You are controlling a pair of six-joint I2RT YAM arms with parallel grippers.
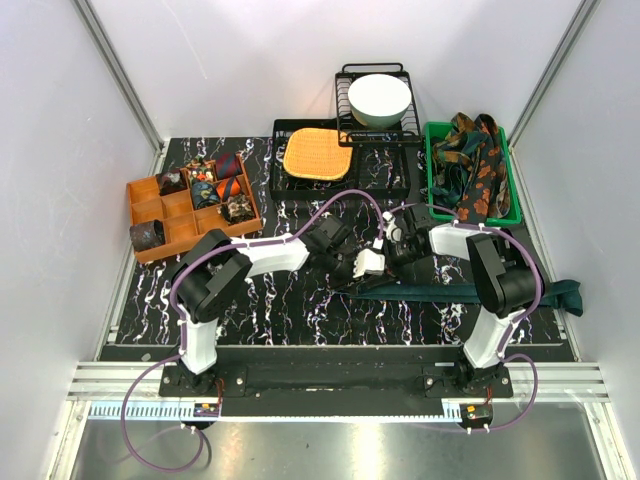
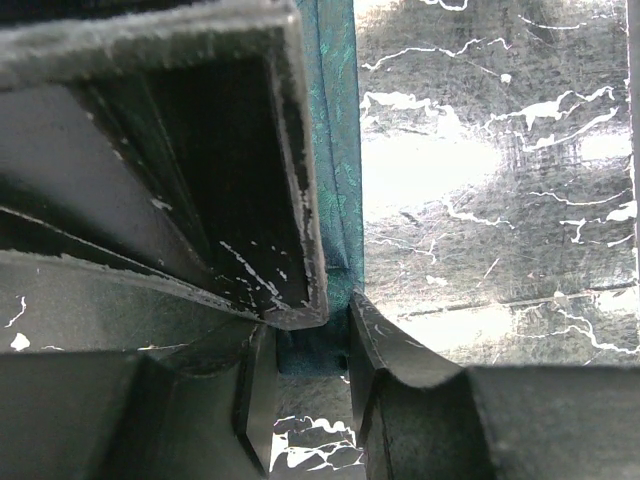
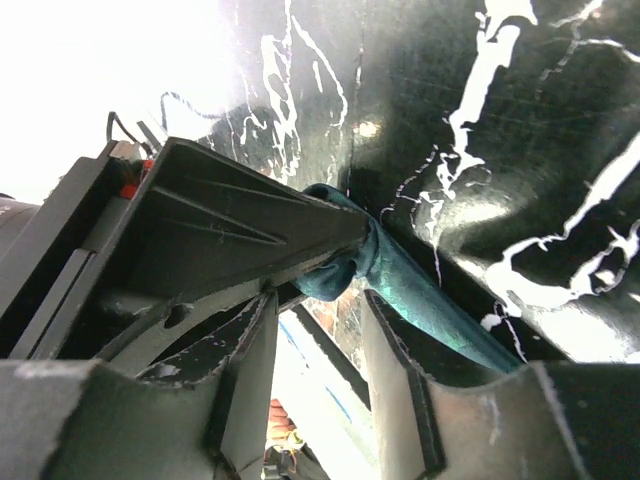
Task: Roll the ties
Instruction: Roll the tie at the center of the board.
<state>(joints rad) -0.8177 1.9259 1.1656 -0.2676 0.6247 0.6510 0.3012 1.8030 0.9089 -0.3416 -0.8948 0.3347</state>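
Top external: orange tray (image 1: pixel 146 208) holds rolled ties (image 1: pixel 205 190), green bin (image 1: pixel 432 170) loose ties (image 1: pixel 478 165); left gripper (image 2: pixel 310 345) pinches teal tie (image 2: pixel 335 150), right gripper (image 3: pixel 320 312) spread.

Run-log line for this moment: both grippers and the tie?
left gripper: nearly closed around teal tie end, grip unclear | right gripper: open at bunched end | tie: unrolled, lying along table

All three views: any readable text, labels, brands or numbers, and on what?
None readable.
The orange organizer, green bin, teal tie and patterned ties carry no lettering; the tie prints are ornament only.
The small boards at the arm bases are too small to read.
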